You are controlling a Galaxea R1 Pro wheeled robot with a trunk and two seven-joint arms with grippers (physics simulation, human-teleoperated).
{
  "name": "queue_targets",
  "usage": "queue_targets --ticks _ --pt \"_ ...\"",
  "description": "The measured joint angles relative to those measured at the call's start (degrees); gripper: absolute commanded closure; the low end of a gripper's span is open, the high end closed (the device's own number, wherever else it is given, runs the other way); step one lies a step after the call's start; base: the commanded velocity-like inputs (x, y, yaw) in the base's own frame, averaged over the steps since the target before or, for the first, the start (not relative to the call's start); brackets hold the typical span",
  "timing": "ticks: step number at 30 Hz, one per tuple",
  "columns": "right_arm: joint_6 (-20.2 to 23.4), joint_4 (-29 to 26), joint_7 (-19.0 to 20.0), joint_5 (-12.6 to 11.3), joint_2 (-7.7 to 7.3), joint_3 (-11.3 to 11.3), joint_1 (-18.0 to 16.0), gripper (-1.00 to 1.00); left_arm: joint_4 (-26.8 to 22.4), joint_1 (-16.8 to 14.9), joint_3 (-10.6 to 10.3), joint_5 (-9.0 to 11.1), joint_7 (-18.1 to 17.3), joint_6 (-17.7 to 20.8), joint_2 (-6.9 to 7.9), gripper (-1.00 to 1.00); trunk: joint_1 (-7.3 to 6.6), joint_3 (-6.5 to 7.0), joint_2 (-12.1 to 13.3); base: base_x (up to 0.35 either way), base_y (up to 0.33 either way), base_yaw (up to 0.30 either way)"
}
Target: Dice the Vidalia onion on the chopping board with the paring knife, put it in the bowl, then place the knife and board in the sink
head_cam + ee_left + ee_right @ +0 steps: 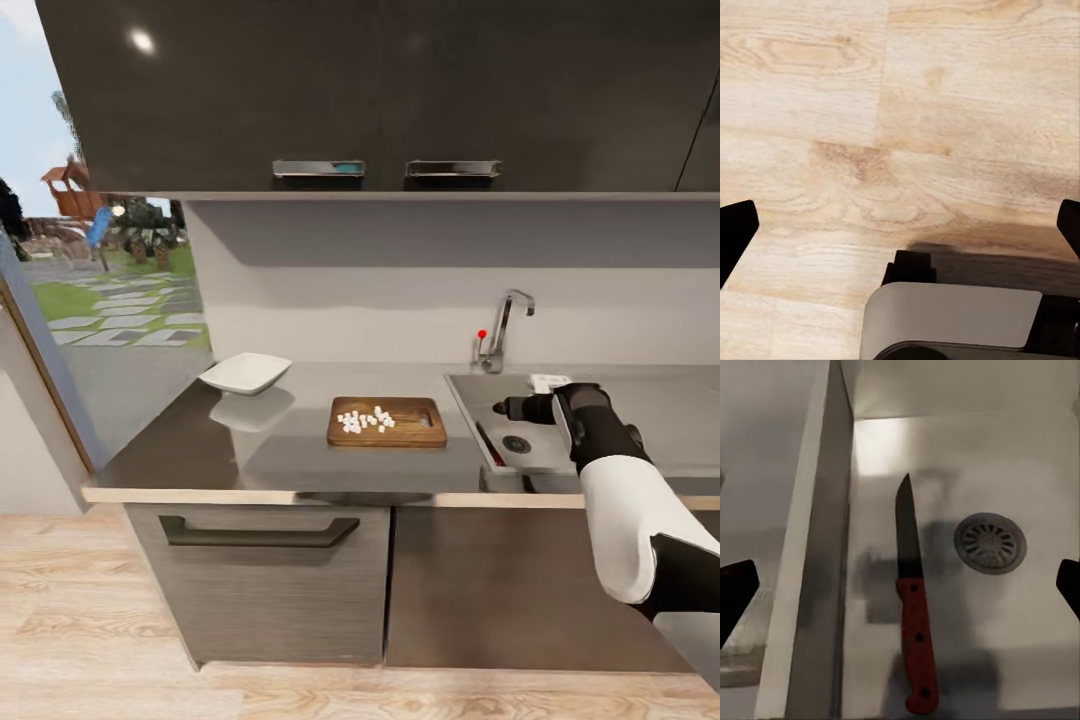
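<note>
The brown chopping board (410, 432) lies on the dark countertop (250, 455) left of the sink (466, 392). A small cluster of white diced Vidalia onion (365, 419) rests on its left half. The white bowl (245, 372) stands farther left and holds nothing. The paring knife (913, 615), red handle and dark blade, lies flat on the sink floor beside the round drain (990, 542); it also shows along the basin's left side (487, 443). My right gripper (503, 408) (900, 589) hovers open above the knife, holding nothing. My left gripper (900, 225) is open over the wood floor.
The chrome tap (497, 340) with a red knob rises behind the sink. Dark upper cabinets (380, 90) hang over the counter. A glass door (100, 290) is at the left. Part of the robot's base (952, 315) lies below the left gripper.
</note>
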Motion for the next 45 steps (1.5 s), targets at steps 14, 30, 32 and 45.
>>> queue_targets --ticks 14,30,32,45 --pt "0.10 0.00 -0.06 0.03 -0.07 -1.44 0.00 -1.00 0.00 0.00 0.00 0.00 0.00 0.00 0.02 -1.00 0.00 0.00 0.00 -0.056 0.283 0.000" --pt "0.03 -0.08 -0.08 0.05 0.01 -1.47 -0.01 -1.00 -0.02 0.01 0.00 0.00 -0.03 0.04 0.02 -1.00 0.00 0.00 0.00 -0.002 0.143 0.000" --pt "0.03 -0.08 -0.08 0.01 0.02 -1.47 -0.01 -1.00 -0.02 0.01 0.00 0.00 -0.03 0.05 0.02 -1.00 0.00 0.00 0.00 0.000 0.002 0.000" --pt "0.02 -0.08 -0.16 -0.03 0.25 -1.35 -0.02 -1.00 -0.02 0.01 0.00 0.00 -0.03 0.11 0.07 -1.00 0.00 0.00 0.00 0.082 -0.087 0.000"
